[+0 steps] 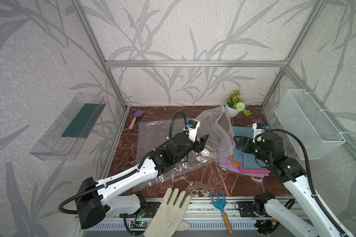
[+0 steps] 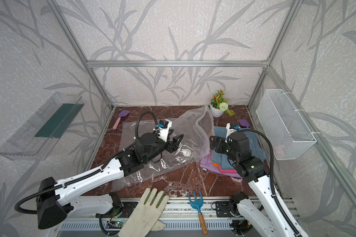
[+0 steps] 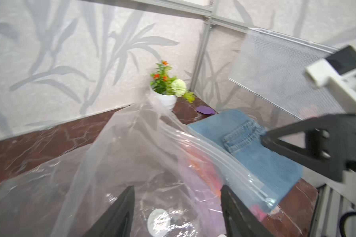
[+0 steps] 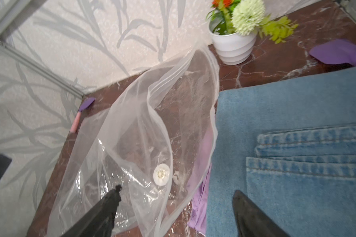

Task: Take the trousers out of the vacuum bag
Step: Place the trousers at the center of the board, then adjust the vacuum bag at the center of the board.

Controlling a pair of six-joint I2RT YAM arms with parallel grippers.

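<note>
Trousers (image 1: 246, 162) stacked against mouth of vacuum bag (image 1: 210, 127); left gripper (image 1: 203, 142), right gripper (image 1: 236, 142) spread, empty.

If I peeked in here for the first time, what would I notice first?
Probably the bright stack of trousers at the right of the table, blue denim on top with pink, orange and purple peeking out. Next, the big crinkly vacuum bag billowing up mid-table, and the cream glove at the front edge.
</note>
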